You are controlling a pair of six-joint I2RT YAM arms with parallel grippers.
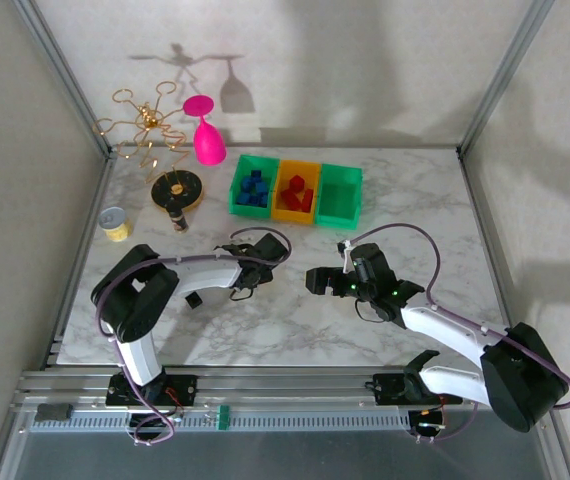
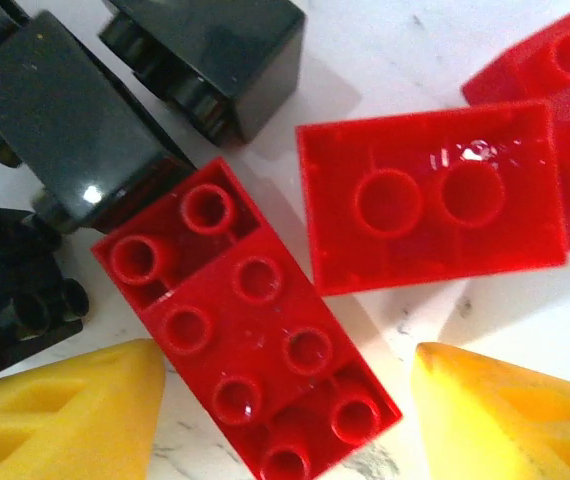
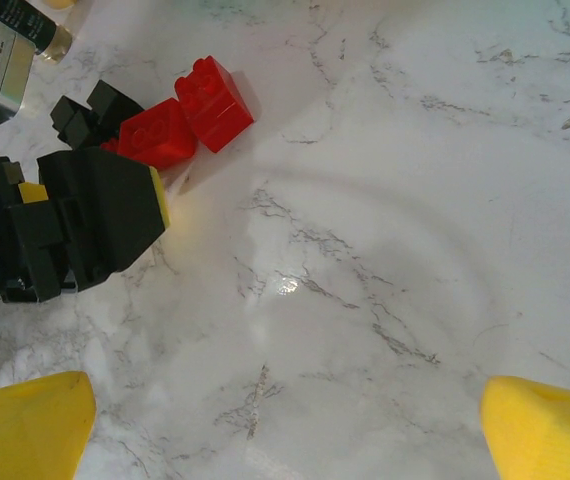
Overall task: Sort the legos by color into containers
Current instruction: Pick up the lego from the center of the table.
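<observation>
A red eight-stud lego (image 2: pixel 250 330) lies flat on the marble between the yellow fingertips (image 2: pixel 55 410) of my left gripper (image 2: pixel 285 420), which is open around it without touching. Two more red legos (image 2: pixel 430 195) (image 2: pixel 555 60) and several black legos (image 2: pixel 205 50) lie just beyond. From above, my left gripper (image 1: pixel 255 262) hangs over this pile. My right gripper (image 1: pixel 317 280) is open over bare marble (image 3: pixel 285 430), with red legos (image 3: pixel 215 95) (image 3: pixel 157 133) off to its left. The left green container (image 1: pixel 235 195) holds blue legos, the yellow-orange one (image 1: pixel 279 205) red, and the right green one (image 1: pixel 339 193) looks empty.
A small yellow tin can (image 1: pixel 115 223), a black-and-gold disc with a small bottle (image 1: pixel 177 195), a gold wire stand (image 1: pixel 150 125) and a pink goblet (image 1: pixel 207 135) stand at the back left. The left arm's black wrist (image 3: pixel 75 225) sits close to my right gripper.
</observation>
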